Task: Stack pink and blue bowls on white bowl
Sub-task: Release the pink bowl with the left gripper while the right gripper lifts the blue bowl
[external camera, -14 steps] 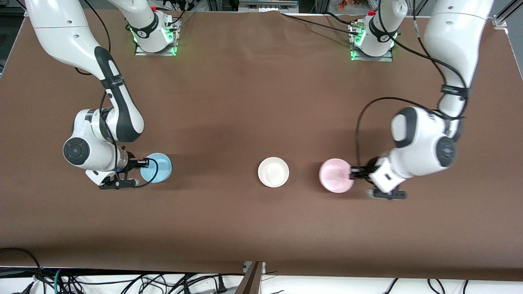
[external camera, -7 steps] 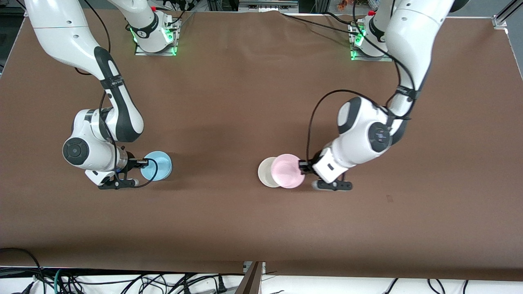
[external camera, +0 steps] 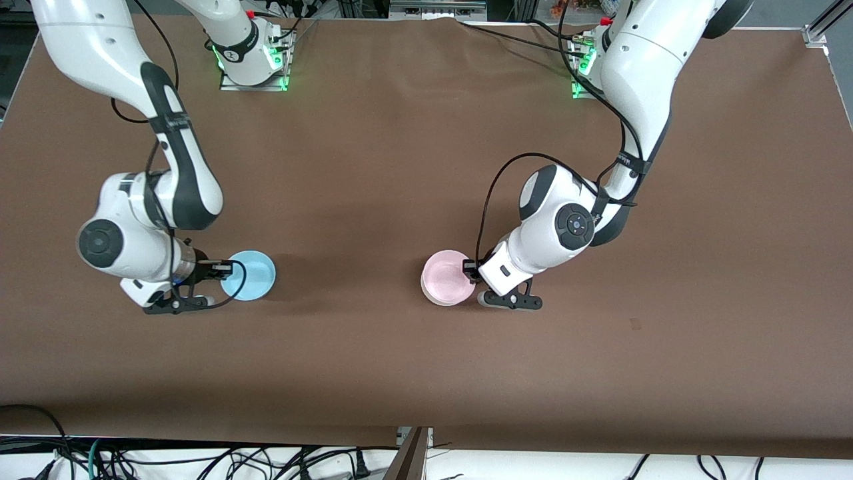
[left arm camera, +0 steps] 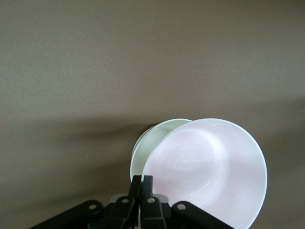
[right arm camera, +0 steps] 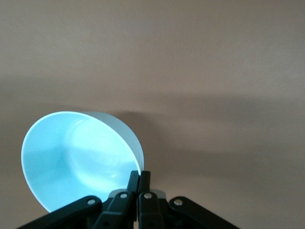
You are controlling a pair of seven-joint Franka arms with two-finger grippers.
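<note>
The pink bowl (external camera: 448,275) is pinched at its rim by the left gripper (external camera: 470,270), fingers closed on the edge. It hangs over the white bowl (external camera: 433,298), covering nearly all of it in the front view, where only a thin white crescent shows at the edge nearer the camera. In the left wrist view the pink bowl (left arm camera: 209,167) sits tilted above the white bowl (left arm camera: 147,143), whose rim peeks out on one side; whether the two touch cannot be told. Both are near the middle of the brown table (external camera: 400,153).

The blue bowl (external camera: 250,275) is toward the right arm's end of the table, well apart from the other two. The right gripper (external camera: 225,269) clamps its rim, fingers closed on the edge. In the right wrist view the blue bowl (right arm camera: 81,157) is tilted, its inside facing the camera, a shadow lying on the table beside it.
</note>
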